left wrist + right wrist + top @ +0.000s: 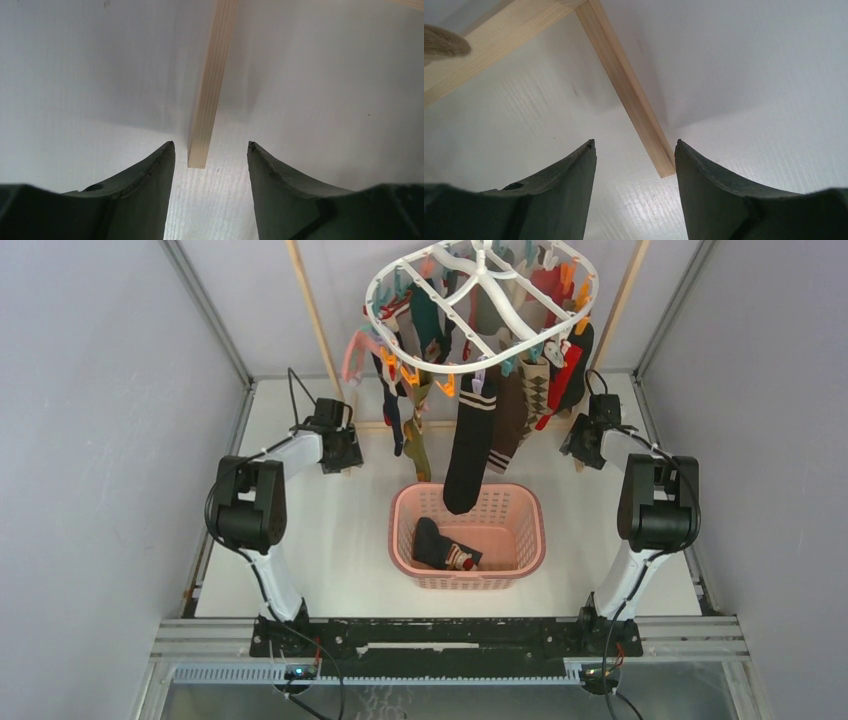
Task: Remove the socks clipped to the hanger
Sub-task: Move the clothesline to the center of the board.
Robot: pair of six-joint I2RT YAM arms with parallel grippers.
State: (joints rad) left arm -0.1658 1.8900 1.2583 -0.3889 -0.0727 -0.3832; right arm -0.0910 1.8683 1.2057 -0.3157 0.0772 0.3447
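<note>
The left tool stands partly wide with nothing between its fingers, and the right tool is parted and empty too. In the top view they sit at middle left and middle right, each facing a pale wooden post of the rail and well apart from the laundry.

The hanger hangs at upper centre, and the socks dangle from its clips in a thick cluster; the longest, black with pale stripes, reaches down to the rim of the pink basket. At least 1 dark sock lies inside that basket.

We judge the step in hand to be an approach between picks, with most of the work left. The next move calls for 1 tool to rise toward the centre, close on a single sock below its clip, and pull down.

The white surface is bounded by plain grey walls.
</note>
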